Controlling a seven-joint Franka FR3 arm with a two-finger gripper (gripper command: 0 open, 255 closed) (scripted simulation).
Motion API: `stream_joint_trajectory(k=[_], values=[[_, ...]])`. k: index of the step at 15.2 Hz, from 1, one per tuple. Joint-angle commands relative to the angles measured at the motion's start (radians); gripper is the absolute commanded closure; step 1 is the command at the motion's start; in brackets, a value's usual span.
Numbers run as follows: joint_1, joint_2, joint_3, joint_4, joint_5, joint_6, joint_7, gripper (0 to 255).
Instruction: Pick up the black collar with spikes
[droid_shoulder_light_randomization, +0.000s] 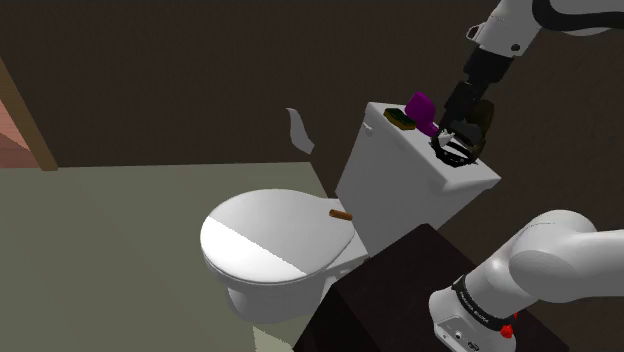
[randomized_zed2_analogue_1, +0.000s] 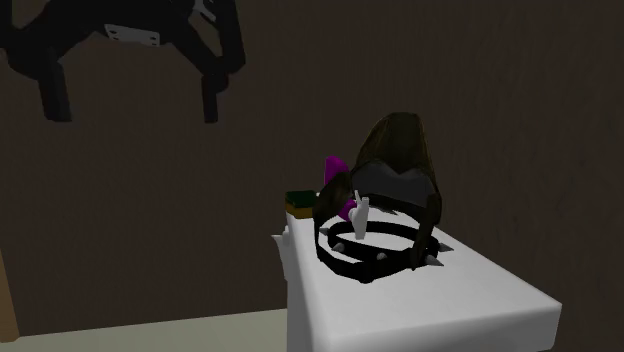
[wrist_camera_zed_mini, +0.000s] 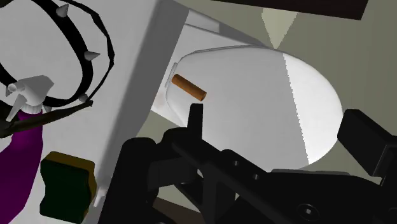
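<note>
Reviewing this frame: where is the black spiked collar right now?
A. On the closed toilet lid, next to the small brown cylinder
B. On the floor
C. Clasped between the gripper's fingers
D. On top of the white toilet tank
D. The spiked collar lies flat on the white tank's top, beside the purple spray bottle, and the gripper is open and clear of it.

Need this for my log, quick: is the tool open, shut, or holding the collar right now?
Tool: open, fingers apart, holding nothing. The black spiked collar lies on the toilet tank, not between them.
</note>
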Motion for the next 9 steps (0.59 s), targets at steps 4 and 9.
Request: stream_joint_trajectory(k=[4, 9], values=[[-0.031, 0.048, -0.065, -0.006, -0.017, 0.043, -0.033, 0], [-0.077, 0.147, -0.174, 0.001, -0.036, 0.114, -0.091, 0]])
